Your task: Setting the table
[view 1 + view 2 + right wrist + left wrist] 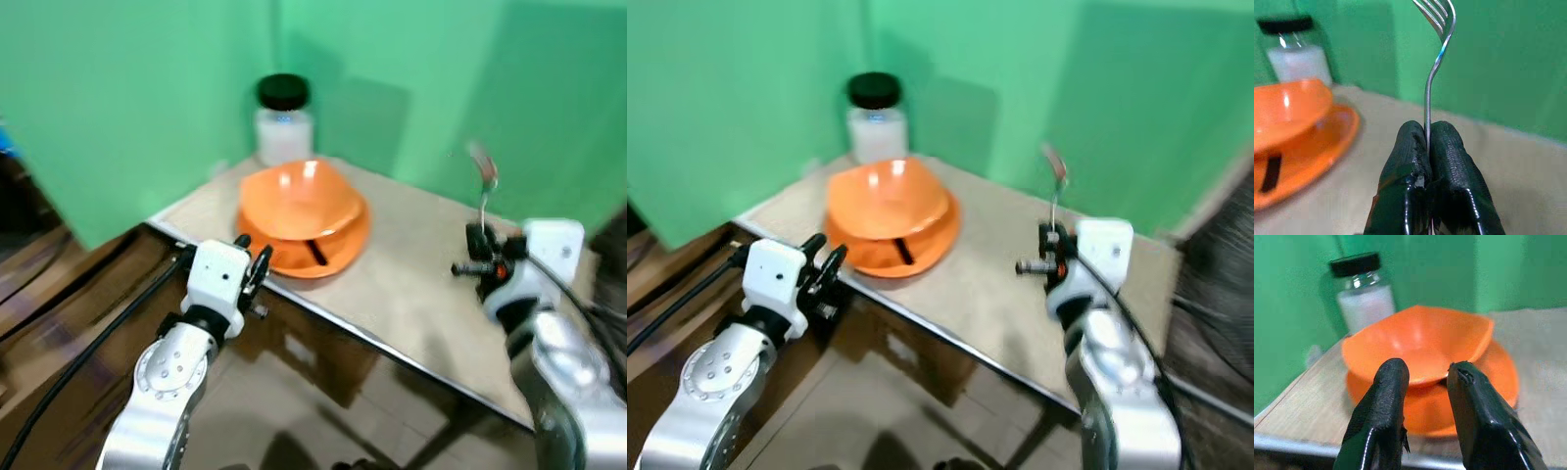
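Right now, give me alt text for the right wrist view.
The right hand is shut on a metal fork, tines upward. Beyond, an orange bowl sits on an orange plate by a white-filled jar.

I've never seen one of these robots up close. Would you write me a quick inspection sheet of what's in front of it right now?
Surface: beige table with a metal edge.
Job's things: orange bowl sitting tilted on an orange plate; fork held upright, prongs up.
Clutter: jar with a black lid and white contents, behind the bowl.
Grippers: left gripper near the table edge, facing the bowl, jaws open; right gripper above the table, jaws shut on the fork.
Cables: black cables along the left arm.
Surroundings: green walls.
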`<state>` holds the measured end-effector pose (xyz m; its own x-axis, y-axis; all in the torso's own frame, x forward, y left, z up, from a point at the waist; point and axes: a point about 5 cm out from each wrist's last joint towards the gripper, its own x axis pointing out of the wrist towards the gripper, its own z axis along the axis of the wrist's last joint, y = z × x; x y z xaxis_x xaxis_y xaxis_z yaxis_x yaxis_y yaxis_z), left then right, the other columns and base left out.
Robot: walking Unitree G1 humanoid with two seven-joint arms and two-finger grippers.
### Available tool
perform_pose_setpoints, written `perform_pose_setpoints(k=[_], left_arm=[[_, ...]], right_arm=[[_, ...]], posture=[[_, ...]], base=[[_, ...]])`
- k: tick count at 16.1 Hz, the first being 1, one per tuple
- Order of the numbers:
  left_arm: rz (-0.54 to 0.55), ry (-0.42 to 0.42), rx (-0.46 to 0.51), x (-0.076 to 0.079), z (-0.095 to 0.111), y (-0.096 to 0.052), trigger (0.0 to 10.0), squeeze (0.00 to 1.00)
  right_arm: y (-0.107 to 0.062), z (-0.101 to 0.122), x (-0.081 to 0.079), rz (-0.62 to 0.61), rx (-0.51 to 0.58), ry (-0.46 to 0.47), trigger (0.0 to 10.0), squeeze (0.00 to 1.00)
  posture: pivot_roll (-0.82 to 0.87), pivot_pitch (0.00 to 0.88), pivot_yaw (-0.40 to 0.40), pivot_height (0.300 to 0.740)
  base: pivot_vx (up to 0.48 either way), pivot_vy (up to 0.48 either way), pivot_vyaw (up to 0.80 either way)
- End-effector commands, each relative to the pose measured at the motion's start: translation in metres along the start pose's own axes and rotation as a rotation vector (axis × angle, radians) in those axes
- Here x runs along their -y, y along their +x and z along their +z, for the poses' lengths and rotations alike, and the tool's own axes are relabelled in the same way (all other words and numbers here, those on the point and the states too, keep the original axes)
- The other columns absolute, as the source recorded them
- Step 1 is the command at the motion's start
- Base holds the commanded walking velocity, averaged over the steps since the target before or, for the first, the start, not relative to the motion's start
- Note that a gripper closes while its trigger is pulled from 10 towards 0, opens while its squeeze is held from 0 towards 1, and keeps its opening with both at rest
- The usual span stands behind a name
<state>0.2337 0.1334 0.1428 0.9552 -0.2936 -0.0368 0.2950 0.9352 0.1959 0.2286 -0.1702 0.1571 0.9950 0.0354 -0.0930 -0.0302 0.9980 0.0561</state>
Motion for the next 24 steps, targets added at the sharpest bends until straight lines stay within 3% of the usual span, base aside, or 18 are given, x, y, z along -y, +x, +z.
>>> perform_pose_setpoints(k=[1,6,7,12,14,18,20,22,24], left_arm=[[0.039,0.015,-0.009,-0.004,0.0,0.002,10.0,0.0],[0.044,-0.026,-0.005,-0.01,0.001,-0.001,10.0,0.0],[0.058,0.019,-0.034,-0.011,-0.004,-0.001,10.0,0.0],[0.085,0.006,-0.049,-0.012,-0.007,-0.004,10.0,0.0],[0.081,-0.004,-0.033,-0.012,-0.001,-0.002,10.0,0.0],[0.099,-0.02,-0.056,-0.014,-0.009,-0.003,10.0,0.0],[0.165,-0.085,-0.028,-0.019,-0.004,-0.001,10.0,0.0],[0.15,-0.003,-0.027,-0.02,-0.006,-0.003,10.0,0.0],[0.168,-0.032,-0.018,-0.025,-0.007,-0.003,10.0,0.0]], right_arm=[[-0.001,-0.001,-0.006,0.004,-0.003,-0.017,10.0,0.0],[-0.004,-0.001,-0.015,0.045,-0.015,0.001,10.0,0.0],[-0.003,-0.003,-0.015,0.044,-0.032,-0.008,10.0,0.0],[0.006,0.002,-0.026,0.229,-0.044,-0.068,10.0,0.0],[0.009,0.006,-0.026,0.247,-0.044,-0.055,10.0,0.0],[0.008,-0.005,-0.012,0.11,-0.065,-0.06,10.0,0.0],[0.012,-0.005,0.0,-0.04,-0.033,-0.08,10.0,0.0],[0.008,-0.007,0.001,-0.064,-0.033,-0.1,10.0,0.0],[0.005,-0.008,0.0,-0.07,-0.02,-0.1,10.0,0.0]], posture=[[-0.04,0.0,0.026,0.74],[-0.05,0.0,0.039,0.74],[-0.05,0.0,0.04,0.74],[-0.04,0.0,0.02,0.74],[-0.03,0.0,0.01,0.74],[-0.02,0.0,-0.003,0.74],[-0.03,0.0,0.022,0.74],[-0.03,0.0,0.016,0.74],[-0.05,0.0,0.044,0.74]], base=[[0.0,0.0,-0.76],[0.0,0.0,-0.76],[0.0,0.0,-0.77],[0.0,0.0,-0.77],[0.0,0.0,-0.77],[0.0,0.0,-0.77],[0.0,0.0,-0.77],[0.0,0.0,-0.77],[0.0,0.0,-0.77]])
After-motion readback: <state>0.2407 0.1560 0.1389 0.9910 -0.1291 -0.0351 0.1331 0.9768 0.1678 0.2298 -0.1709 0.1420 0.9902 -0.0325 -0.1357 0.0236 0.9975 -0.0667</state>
